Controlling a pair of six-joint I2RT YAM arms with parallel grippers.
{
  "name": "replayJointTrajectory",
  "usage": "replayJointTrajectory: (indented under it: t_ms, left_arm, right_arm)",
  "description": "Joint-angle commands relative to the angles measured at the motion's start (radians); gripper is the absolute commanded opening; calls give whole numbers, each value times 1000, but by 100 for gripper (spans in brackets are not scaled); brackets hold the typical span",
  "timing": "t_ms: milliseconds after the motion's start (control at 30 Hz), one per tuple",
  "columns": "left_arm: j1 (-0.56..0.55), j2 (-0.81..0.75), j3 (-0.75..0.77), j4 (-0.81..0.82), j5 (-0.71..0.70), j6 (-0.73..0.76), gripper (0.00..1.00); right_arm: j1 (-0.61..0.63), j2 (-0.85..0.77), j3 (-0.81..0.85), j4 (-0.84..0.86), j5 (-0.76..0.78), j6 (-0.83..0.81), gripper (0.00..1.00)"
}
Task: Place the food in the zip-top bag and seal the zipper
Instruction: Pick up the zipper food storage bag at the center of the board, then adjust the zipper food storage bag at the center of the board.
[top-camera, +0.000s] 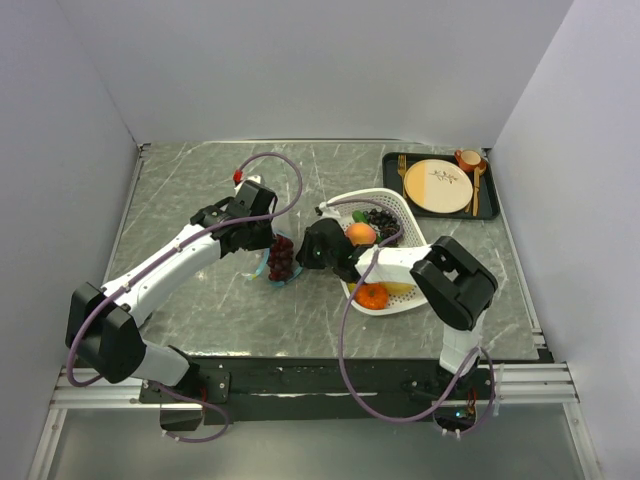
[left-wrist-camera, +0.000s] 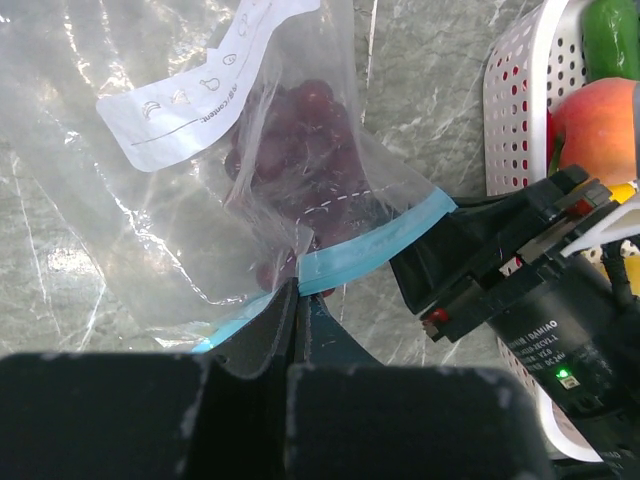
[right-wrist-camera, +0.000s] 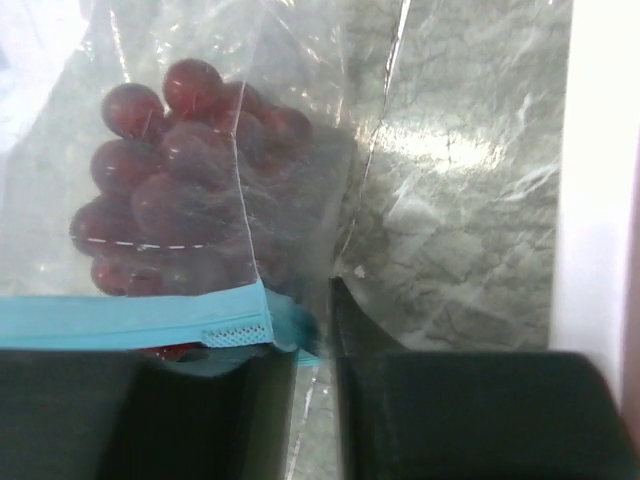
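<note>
On the worktop (top-camera: 250, 320), the limp, slippery zip-top bag (left-wrist-camera: 150, 230) wants holding by its stiffer zipper (left-wrist-camera: 375, 245): left tool (left-wrist-camera: 297, 305) clamped there, right tool (right-wrist-camera: 315, 330) seemingly just apart.

White arm links (top-camera: 165, 265), black joints (top-camera: 455, 280); purple cables (top-camera: 340, 340); left pincer (left-wrist-camera: 297, 300) black.

I read "DAMIAO" in white on my black wrist motor (left-wrist-camera: 560, 342) and "Content" on the white label (left-wrist-camera: 200, 100) of the zip-top bag (left-wrist-camera: 130, 230).

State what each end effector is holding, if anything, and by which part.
Left end effector pinches the zip-top bag by its zipper. Right end effector straddles the zipper's end; grip unclear.
</note>
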Motion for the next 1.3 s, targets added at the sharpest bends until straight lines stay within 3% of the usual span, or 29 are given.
replayJointTrajectory:
  t_ms: [0,33,100,233,533,733,833,967,1067,1167,1267]
  left_arm:
    - [6,-7,5,35,9,13,1]
    - [8,-6,8,35,9,13,1]
    - [8,-1,12,32,9,15,1]
    - [9,-4,47,6,6,22,1]
    - [49,-72,192,-97,-52,61,1]
    - [77,-127,296,-175,-95,84,1]
    - [80,-161,342,-212,-107,80,1]
    - [81,-199,406,-276,-152,64,1]
    - [81,-228,451,-322,-170,51,1]
    - [81,-250,460,-345,-160,38,1]
    - [81,-233,450,-342,-54,42,1]
  right_arm:
    - [7,-4,-6,77,28,-5,15]
    - [7,-11,-9,72,32,-6,7]
    - [7,-54,-29,73,36,-14,1]
    - [7,-146,14,-36,-7,-61,0]
    - [-48,-234,417,-495,-323,-225,0]
    - [-141,-114,747,-785,-559,-347,0]
    - [-172,-73,827,-818,-627,-363,1]
    - [-195,43,966,-865,-846,-362,2]
    - [-180,111,1006,-847,-972,-330,4]
    - [-165,146,1000,-830,-978,-316,7]
    - [-163,200,991,-867,-975,-322,9]
